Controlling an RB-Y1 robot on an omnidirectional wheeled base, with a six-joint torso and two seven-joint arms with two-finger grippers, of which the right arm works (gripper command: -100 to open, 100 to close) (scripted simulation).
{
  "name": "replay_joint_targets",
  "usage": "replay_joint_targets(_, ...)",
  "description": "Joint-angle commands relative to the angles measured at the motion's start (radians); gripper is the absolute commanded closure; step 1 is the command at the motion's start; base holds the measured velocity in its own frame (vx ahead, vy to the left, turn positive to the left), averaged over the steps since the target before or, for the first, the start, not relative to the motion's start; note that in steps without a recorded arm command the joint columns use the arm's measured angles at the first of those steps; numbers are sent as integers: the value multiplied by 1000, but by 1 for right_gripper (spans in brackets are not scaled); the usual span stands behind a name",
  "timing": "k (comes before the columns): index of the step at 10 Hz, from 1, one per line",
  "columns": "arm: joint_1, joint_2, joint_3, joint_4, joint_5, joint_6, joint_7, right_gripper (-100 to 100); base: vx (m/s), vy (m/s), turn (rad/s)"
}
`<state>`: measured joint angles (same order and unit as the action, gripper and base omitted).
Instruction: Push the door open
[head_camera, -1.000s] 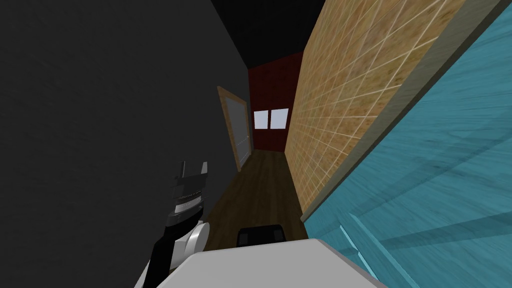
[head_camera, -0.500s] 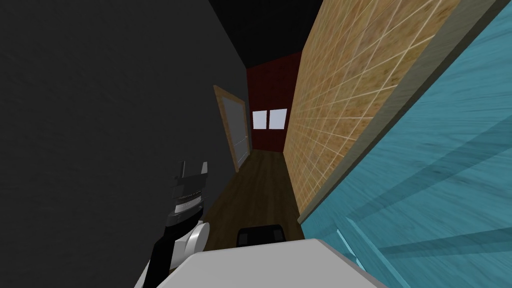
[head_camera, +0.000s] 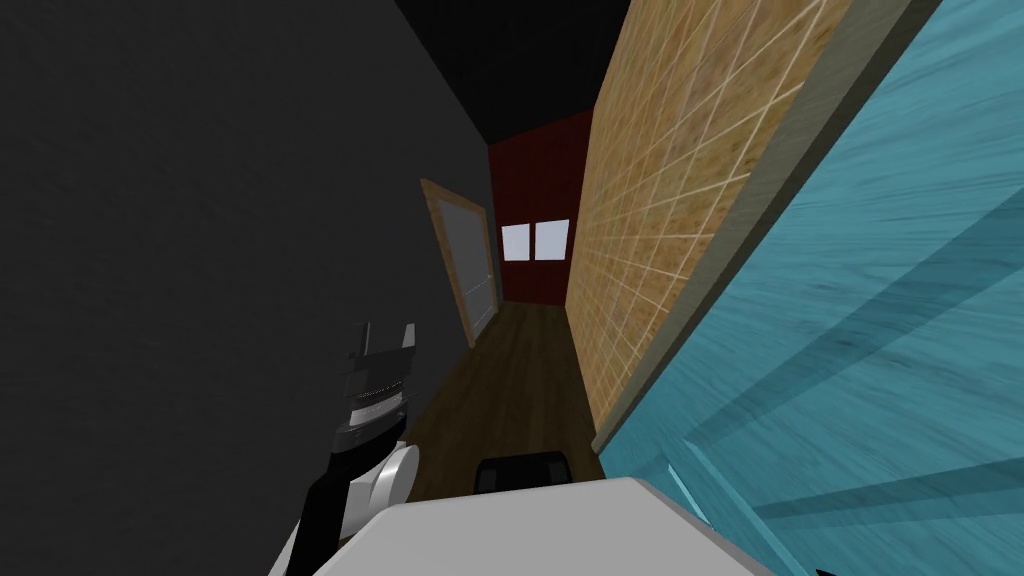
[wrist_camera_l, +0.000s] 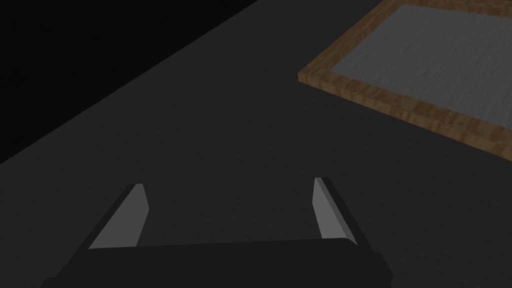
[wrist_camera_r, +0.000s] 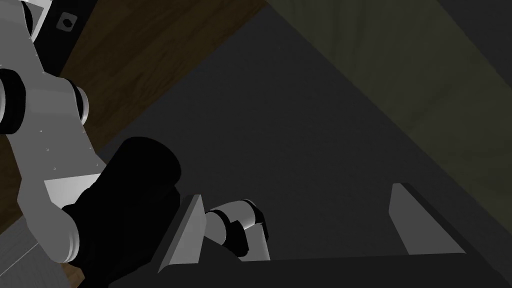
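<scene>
A teal panelled door (head_camera: 880, 330) stands very close on my right, its grey-green edge strip (head_camera: 760, 200) running up against the tan tiled wall (head_camera: 670, 180). My left gripper (head_camera: 388, 338) is raised in front of me beside the dark grey wall (head_camera: 200, 250), well apart from the teal door. Its fingers are open with nothing between them, and the left gripper (wrist_camera_l: 229, 183) faces that dark wall (wrist_camera_l: 200, 125). The right gripper (wrist_camera_r: 297, 190) is open and empty, pointing at a dark grey wall, with the wooden floor (wrist_camera_r: 150, 65) at the edge of its view.
A narrow corridor with a dark wooden floor (head_camera: 510, 370) runs ahead to a red wall with a small window (head_camera: 535, 240). A grey door in a wooden frame (head_camera: 470, 260) sits in the left wall, also ahead of the left gripper (wrist_camera_l: 435, 55). Black area overhead (head_camera: 520, 60).
My head view has shifted slightly: the corridor and window slid left, and the teal door takes up more of the right side. The left arm holds the same pose.
</scene>
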<state>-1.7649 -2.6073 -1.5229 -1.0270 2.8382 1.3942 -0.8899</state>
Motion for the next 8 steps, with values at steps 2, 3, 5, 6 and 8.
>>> replay_joint_targets(2, -55, -52, -42, 23, 53, 32, -16, -100, 4, -145, -4)
replay_joint_targets(3, -75, -72, -57, 37, 73, 46, -23, -100, 13, -175, -10)
replay_joint_targets(5, -106, -102, -79, 57, 102, 68, -33, -100, -17, -129, 1)
replay_joint_targets(6, -126, -121, -94, 70, 122, 83, -40, -100, -28, -115, -1)
replay_joint_targets(8, -146, -141, -109, 84, 142, 97, -47, -100, -22, -112, 4)
